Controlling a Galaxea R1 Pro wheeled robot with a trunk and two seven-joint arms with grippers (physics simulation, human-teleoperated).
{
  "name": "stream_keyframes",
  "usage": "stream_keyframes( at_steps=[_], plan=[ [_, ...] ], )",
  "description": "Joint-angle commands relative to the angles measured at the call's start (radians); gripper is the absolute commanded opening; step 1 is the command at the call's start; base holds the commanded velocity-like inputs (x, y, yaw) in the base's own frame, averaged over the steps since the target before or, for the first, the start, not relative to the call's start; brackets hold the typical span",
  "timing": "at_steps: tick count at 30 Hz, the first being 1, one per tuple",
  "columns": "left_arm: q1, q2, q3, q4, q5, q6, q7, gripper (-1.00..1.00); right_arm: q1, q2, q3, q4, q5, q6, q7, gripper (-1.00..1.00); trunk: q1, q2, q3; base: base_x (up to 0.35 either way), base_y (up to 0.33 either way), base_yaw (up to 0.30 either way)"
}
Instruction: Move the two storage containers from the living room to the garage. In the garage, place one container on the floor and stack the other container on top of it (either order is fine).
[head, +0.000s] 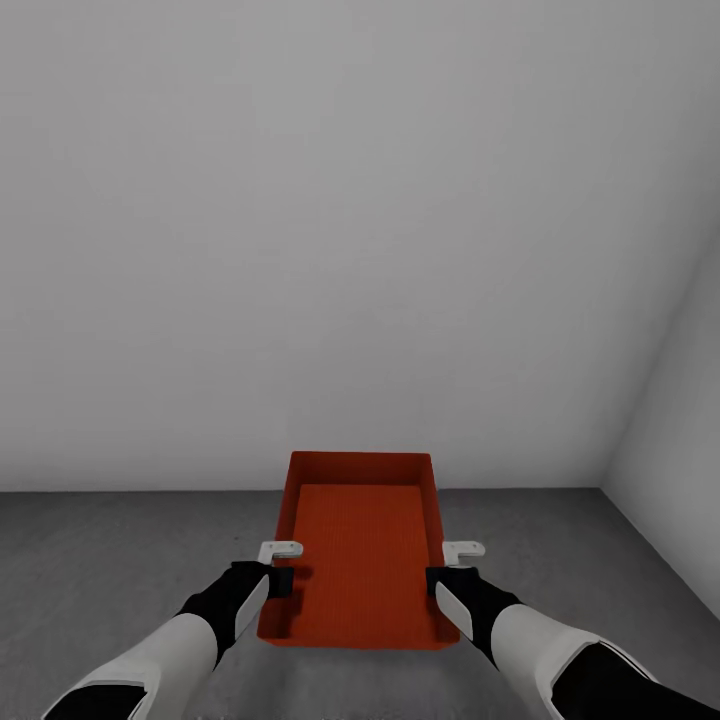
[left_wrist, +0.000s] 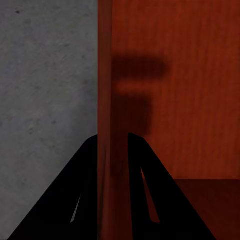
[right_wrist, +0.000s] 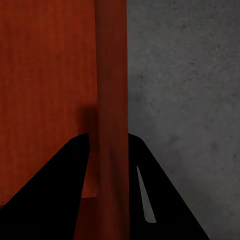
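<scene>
The left end effector and right end effector each pinch a long side wall of 1 orange-red storage container. Its long axis points straight ahead toward the white wall, above the grey concrete floor.

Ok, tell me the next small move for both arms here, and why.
Probably lower both arms together until the storage container meets the grey concrete floor, then open. The left gripper and the right gripper each pinch a side wall, white garage walls stand ahead, and no second bin shows to stack on.
</scene>
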Motion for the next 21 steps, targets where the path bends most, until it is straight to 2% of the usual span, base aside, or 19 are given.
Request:
stream_keyframes(
  at_steps=[1, 21],
  plan=[
    [0.000, -0.009, -0.003, 0.000, 0.004, 0.006, 0.009, -1.00, -0.001, 0.000, 0.013, -0.002, 0.027, 0.008, -0.010, -1.00, 0.004, -0.008, -0.006, 0.000, 0.000, 0.000],
    [0.000, -0.009, -0.003, 0.000, 0.003, 0.006, 0.009, -1.00, -0.001, 0.000, 0.012, -0.002, 0.026, 0.008, -0.010, -1.00, 0.081, -0.148, -0.101, 0.000, 0.000, 0.000]
  ],
)
